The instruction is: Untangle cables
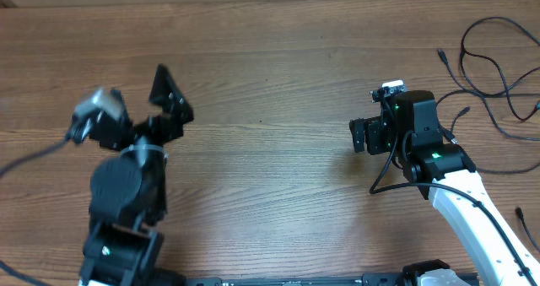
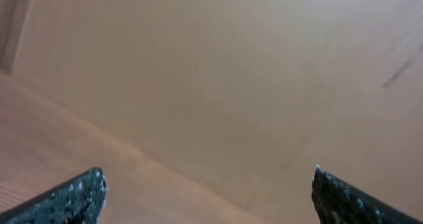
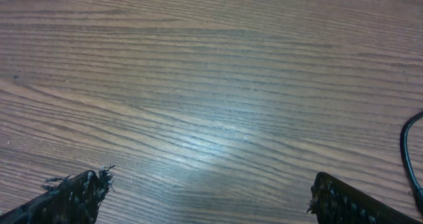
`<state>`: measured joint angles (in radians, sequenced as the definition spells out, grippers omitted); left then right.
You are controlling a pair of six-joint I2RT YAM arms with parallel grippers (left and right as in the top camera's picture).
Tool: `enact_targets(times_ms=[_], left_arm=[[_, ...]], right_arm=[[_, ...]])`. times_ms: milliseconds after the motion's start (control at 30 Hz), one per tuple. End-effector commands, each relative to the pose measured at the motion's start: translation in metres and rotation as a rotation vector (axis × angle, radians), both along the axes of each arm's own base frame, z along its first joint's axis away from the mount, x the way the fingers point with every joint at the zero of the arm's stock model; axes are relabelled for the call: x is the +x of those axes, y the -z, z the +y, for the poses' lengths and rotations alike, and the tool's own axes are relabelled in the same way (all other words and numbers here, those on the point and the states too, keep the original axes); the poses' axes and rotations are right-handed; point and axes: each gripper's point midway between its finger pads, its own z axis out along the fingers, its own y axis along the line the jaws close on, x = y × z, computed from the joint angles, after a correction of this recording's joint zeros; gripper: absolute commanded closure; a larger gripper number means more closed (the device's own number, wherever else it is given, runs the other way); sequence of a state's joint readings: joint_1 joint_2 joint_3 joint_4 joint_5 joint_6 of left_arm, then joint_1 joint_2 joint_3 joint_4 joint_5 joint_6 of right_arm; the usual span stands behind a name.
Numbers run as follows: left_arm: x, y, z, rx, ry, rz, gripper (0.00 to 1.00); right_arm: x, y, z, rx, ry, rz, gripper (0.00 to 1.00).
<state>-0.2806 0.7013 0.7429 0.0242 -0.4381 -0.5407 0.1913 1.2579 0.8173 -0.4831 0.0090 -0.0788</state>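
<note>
Table: a wood-grain table [image 1: 278,58] fills the overhead view, with the grain running from 9 to 3 o'clock.
Cables: the cables [image 1: 498,64] lie at about 2 o'clock on the table as thin black loose strands. They loop over one another, and small plugs show at several ends.
Stray strand: another thin black strand [image 1: 525,221] lies at the table's edge near 4 o'clock, apart from the main group. Whether it joins the rest cannot be told.
Left arm: the black left arm [image 1: 126,193] rises from 7 o'clock and reaches toward 12 o'clock.
Left gripper: the left gripper [image 1: 171,97] is at about 9 o'clock, well apart from the cables. Its jaws stand wide apart and hold nothing. In the left wrist view its two fingertips [image 2: 82,192] sit at the bottom corners before a blurred beige wall, with a strip of the table at lower left.
Right arm: the white right arm [image 1: 472,206] comes in from 5 o'clock. It ends in a black wrist with green lights.
Right gripper: the right gripper [image 1: 361,136] sits just right of the table's centre and faces 9 o'clock. The cables are behind it toward 2 o'clock, near but not touching. Its jaws are spread wide and empty. In the right wrist view the fingertips [image 3: 79,192] frame bare wood.
Right wrist edge: one thin black cord [image 3: 404,145] curves in at 3 o'clock of that view, clear of both fingers.
</note>
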Motion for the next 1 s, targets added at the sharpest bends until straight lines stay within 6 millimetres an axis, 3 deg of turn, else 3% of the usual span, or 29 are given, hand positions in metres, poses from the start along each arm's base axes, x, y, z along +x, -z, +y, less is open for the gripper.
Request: enact_targets(times_ms=[0, 367, 700, 900, 967], left_arm=[[-0.014, 0.024, 0.009, 0.001, 0.013, -0.054, 0.00], [-0.058, 0.107, 0.054, -0.244, -0.125, -0.195, 0.00], [-0.060, 0.172, 0.062, -0.222, -0.180, -0.084, 0.00], [-0.065, 0.205, 0.068, -0.195, -0.226, 0.049, 0.00], [-0.064, 0.205, 0.065, -0.112, -0.211, 0.074, 0.01]], right_arm=[[0.002, -0.001, 0.000, -0.006, 0.006, -0.007, 0.00], [0.002, -0.001, 0.000, -0.006, 0.006, -0.007, 0.00], [0.002, -0.001, 0.000, -0.006, 0.006, -0.007, 0.00], [0.002, -0.001, 0.000, -0.006, 0.006, -0.007, 0.00], [0.002, -0.001, 0.000, -0.006, 0.006, -0.007, 0.00]])
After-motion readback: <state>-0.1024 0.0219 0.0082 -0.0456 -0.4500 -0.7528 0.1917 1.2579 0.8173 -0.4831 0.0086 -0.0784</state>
